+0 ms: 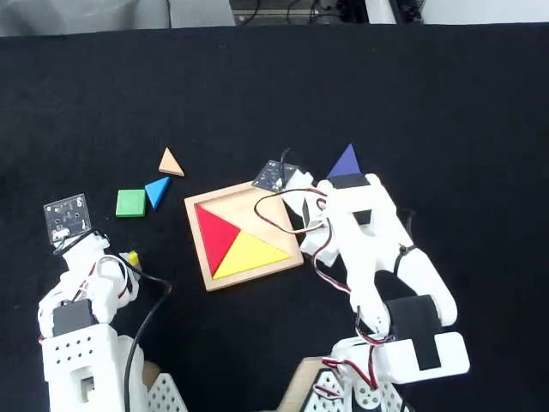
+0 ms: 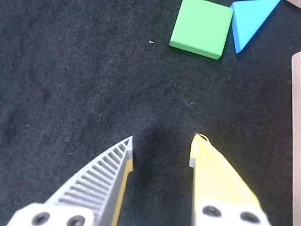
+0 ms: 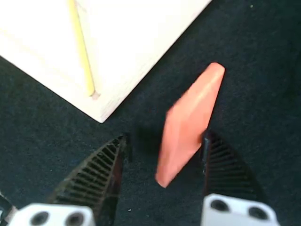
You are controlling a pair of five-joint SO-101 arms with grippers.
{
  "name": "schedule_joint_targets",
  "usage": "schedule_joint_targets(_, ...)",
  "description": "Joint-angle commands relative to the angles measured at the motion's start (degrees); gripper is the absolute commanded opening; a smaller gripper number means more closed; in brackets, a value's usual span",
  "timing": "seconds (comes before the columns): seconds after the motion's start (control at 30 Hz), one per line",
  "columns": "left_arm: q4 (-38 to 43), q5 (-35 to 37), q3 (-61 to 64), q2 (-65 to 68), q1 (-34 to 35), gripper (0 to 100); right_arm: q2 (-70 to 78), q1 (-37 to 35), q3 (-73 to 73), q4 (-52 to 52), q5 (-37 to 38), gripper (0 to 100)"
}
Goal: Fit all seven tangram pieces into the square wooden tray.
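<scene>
The square wooden tray (image 1: 274, 215) lies mid-table with a red triangle (image 1: 214, 233) and a yellow triangle (image 1: 250, 252) in it. My right gripper (image 3: 164, 143) is open just off the tray's corner (image 3: 101, 110). A salmon parallelogram piece (image 3: 190, 123) sits tilted between its fingers, against one finger and apart from the other. A purple triangle (image 1: 346, 160) lies beyond the right arm (image 1: 364, 227). Left of the tray lie a tan triangle (image 1: 170, 162), a blue triangle (image 1: 157, 190) and a green square (image 1: 130, 203). My left gripper (image 2: 162, 146) hangs open over bare cloth, short of the green square (image 2: 201, 28).
Black cloth covers the whole table. The blue triangle (image 2: 249, 21) lies right beside the green square, and the tray's edge (image 2: 297, 117) shows off to one side. Red and black cables loop over the right arm near the tray.
</scene>
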State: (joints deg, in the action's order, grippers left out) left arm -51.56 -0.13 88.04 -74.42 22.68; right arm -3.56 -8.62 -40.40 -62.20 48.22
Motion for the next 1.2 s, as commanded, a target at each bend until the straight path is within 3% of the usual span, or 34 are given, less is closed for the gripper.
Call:
schedule_joint_targets(0.0,0.8,-0.4,-0.5,-0.4,-0.7,21,0.0,0.6,0.4,0.5,0.7,23.9)
schedule_joint_targets(0.3,0.8,-0.4,-0.5,-0.4,-0.7,21,-0.6,0.8,0.0,2.2,0.3,19.8)
schedule_joint_targets(0.57,0.9,-0.4,-0.5,-0.4,-0.7,21,-7.4,0.4,3.1,-6.2,-1.7,24.0)
schedule_joint_targets(0.7,0.9,-0.4,-0.5,-0.4,-0.7,21,-7.8,-2.4,-0.3,-5.7,3.3,24.7)
schedule_joint_targets(1.17,0.8,-0.4,-0.5,-0.4,-0.7,21,1.7,-3.5,-0.6,0.0,1.3,24.7)
